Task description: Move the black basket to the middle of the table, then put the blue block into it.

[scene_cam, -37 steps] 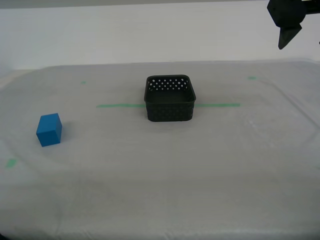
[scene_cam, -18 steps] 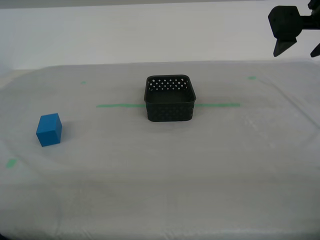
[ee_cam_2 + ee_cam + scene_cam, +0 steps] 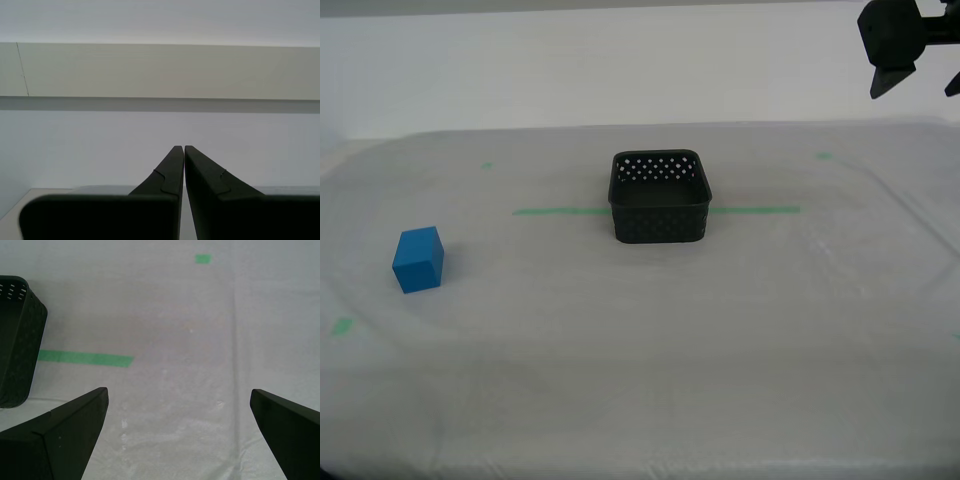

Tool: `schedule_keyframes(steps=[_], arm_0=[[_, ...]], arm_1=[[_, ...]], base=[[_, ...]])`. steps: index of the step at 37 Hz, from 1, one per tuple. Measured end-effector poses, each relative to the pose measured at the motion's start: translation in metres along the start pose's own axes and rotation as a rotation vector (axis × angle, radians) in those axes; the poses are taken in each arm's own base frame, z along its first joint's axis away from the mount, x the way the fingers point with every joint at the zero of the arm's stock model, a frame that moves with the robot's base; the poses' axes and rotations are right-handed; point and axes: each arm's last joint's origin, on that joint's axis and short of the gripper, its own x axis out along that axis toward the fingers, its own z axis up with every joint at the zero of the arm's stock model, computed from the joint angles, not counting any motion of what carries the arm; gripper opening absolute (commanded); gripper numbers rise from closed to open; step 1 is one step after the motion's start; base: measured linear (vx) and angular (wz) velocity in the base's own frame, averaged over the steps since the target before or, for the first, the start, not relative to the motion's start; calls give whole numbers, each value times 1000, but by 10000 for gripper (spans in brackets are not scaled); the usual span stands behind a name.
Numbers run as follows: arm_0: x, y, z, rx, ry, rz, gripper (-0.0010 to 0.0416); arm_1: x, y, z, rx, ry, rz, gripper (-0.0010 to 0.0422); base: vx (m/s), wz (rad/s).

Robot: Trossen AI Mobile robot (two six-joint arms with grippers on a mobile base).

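The black basket stands upright and empty at the middle of the white table, over the green tape line. The blue block rests on the cloth far to the exterior view's left. My first gripper hangs high at the exterior view's upper right, open and holding nothing; in its wrist view the first gripper looks down on bare cloth with the basket off to one side. My second gripper is shut on nothing, faces a white wall, and does not show in the exterior view.
A small green mark lies behind the tape line's end at the exterior view's right, seen too as the green mark. Other small green marks dot the cloth. A white wall backs the table.
My first gripper has shifted and turned a little at the exterior view's upper right, ending slightly higher with both fingers in view. The basket and block have not moved.
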Motion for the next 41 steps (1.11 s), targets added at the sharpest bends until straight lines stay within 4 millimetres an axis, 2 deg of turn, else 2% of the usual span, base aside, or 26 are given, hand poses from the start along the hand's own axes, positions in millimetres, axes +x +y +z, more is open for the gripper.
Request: schedule_keyframes(steps=[41], arm_0=[[-1,0,2,1,-10,0,399]], arm_1=[[0,0,0,0,0,0,0]], base=[[0,0]])
